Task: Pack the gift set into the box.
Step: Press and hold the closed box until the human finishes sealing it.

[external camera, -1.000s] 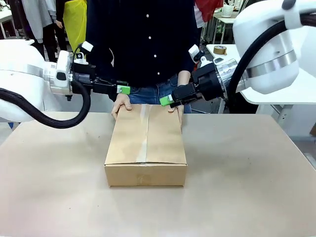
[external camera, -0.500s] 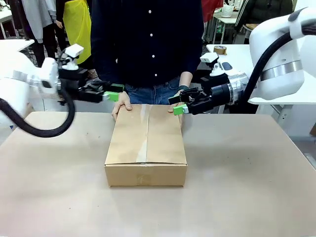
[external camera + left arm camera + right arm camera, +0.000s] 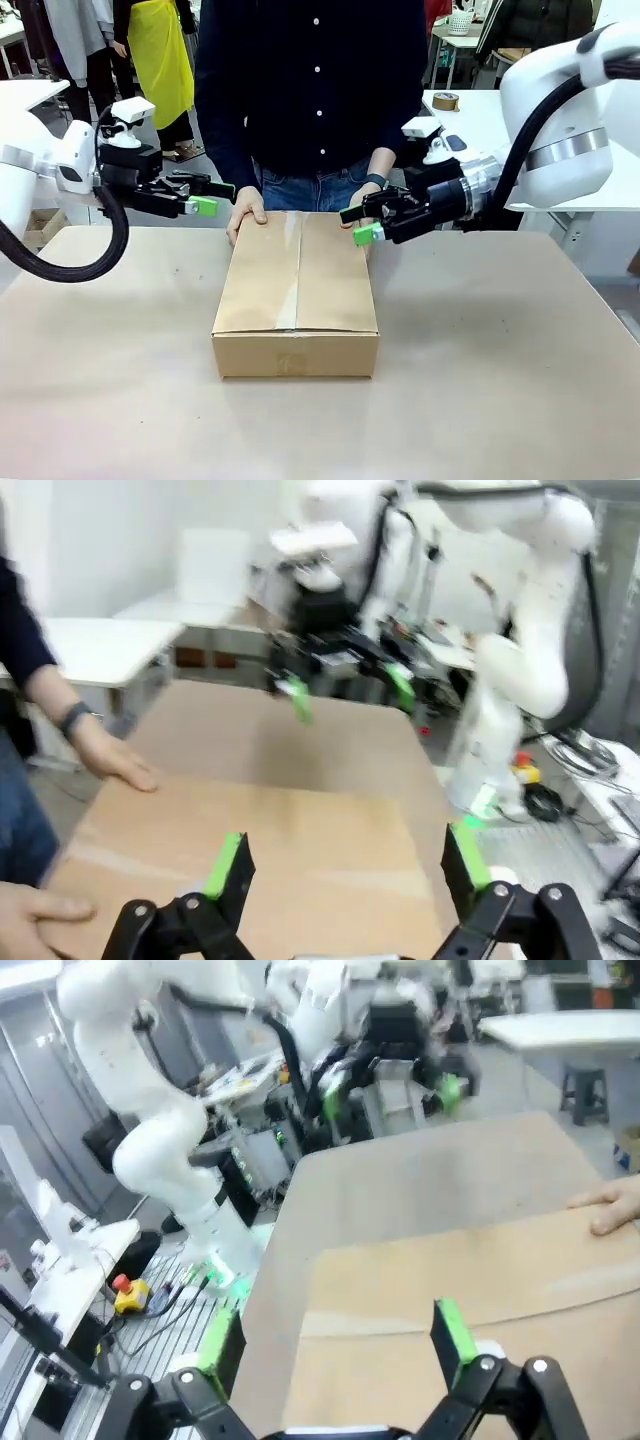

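Hovering open and empty, the robot's black, green-padded left hand (image 3: 209,196) and right hand (image 3: 360,223) have drawn outward from the large brown taped cardboard box (image 3: 296,290), which sits closed on the tan worktop (image 3: 500,350). A person's hands (image 3: 246,212) press its far edge; packing looks finished.

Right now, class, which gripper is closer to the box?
The right gripper: its open fingers hang just at the far right corner of the box. The left gripper, also open, hangs off beyond the box's left edge, with a clear gap.
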Controlling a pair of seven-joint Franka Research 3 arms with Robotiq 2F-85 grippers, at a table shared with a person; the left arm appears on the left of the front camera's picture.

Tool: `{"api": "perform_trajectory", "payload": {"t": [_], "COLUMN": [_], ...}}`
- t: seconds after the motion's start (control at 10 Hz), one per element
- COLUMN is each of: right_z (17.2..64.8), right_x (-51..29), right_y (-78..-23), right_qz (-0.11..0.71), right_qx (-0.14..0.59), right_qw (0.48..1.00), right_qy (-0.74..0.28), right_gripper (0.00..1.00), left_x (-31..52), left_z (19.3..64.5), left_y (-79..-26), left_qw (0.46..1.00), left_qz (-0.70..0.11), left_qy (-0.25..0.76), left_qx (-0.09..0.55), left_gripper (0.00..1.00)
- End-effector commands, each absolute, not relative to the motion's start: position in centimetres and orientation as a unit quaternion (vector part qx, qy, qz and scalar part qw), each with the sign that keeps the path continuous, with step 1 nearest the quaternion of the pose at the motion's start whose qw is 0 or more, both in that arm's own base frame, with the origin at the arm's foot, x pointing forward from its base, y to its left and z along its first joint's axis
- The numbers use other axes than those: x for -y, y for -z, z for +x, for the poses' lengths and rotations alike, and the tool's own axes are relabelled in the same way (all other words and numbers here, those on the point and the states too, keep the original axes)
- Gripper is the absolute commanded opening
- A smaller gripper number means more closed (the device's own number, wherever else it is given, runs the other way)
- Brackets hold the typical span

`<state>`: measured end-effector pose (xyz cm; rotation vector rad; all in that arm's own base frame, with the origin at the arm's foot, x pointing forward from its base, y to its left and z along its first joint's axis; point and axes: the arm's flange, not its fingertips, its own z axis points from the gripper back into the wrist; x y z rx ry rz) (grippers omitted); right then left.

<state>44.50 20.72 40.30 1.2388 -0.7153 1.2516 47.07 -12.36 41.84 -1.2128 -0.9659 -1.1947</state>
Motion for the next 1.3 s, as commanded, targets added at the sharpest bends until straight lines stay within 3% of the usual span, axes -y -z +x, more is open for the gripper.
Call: {"api": "perform_trajectory", "payload": {"t": [0.0, 0.1, 0.3, 0.6, 1.2], "right_z": [46.8, 48.1, 49.2, 50.1, 51.4], "right_x": [-22.0, -21.4, -21.6, -21.7, -21.5], "right_y": [-36.8, -35.0, -32.3, -30.5, -26.9], "right_qz": [0.514, 0.532, 0.519, 0.495, 0.441], "right_qx": [0.295, 0.311, 0.34, 0.36, 0.395], "right_qw": [0.541, 0.531, 0.54, 0.561, 0.549], "right_qy": [-0.597, -0.582, -0.569, -0.557, -0.59], "right_gripper": [1.0, 1.0, 1.0, 1.0, 1.0], "left_x": [15.0, 16.0, 16.8, 16.8, 16.5], "left_z": [47.9, 48.1, 48.4, 48.3, 49.2], "left_y": [-38.6, -36.2, -32.9, -31.7, -29.0], "left_qw": [0.554, 0.557, 0.559, 0.554, 0.578], "left_qz": [-0.436, -0.387, -0.405, -0.437, -0.432], "left_qy": [0.497, 0.517, 0.536, 0.575, 0.585], "left_qx": [0.506, 0.523, 0.486, 0.415, 0.371], "left_gripper": [1.0, 1.0, 1.0, 1.0, 1.0]}}
